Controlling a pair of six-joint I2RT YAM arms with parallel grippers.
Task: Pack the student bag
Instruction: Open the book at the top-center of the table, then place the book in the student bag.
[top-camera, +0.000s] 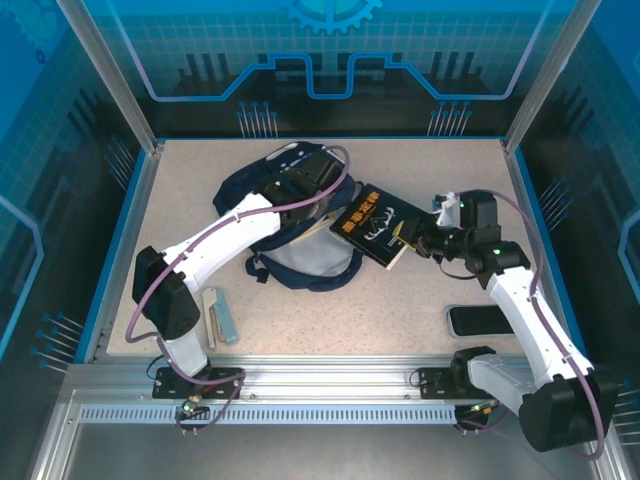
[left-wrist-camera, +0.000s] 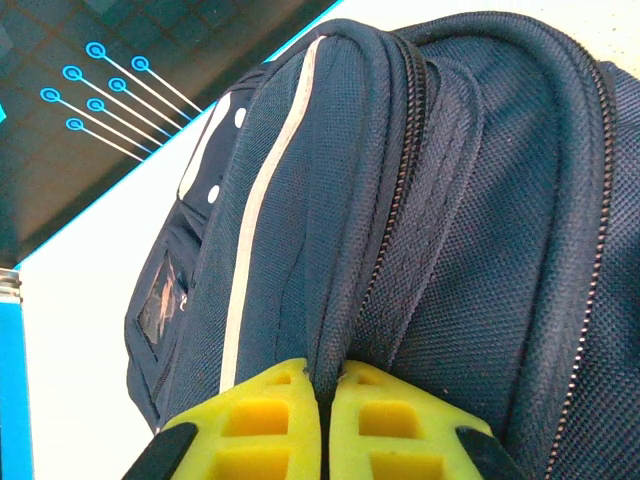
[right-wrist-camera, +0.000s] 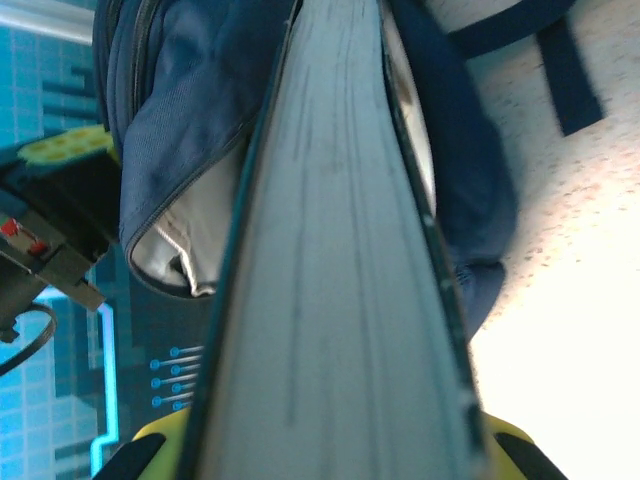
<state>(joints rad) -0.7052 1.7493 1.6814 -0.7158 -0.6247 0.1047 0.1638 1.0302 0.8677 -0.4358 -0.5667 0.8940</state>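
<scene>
On the speckled counter, left jaws clench the student bag beside its zipper, right jaws grasp the book; next, probably slide it inside.

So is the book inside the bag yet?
Not yet. The book lies mostly outside the student bag, its corner at the opening, right gripper holding it.

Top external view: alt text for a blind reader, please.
The left pincer pinches the navy bag at its top, mid-table, while the right pincer holds a dark book with yellow lettering at the bag's opening.
</scene>
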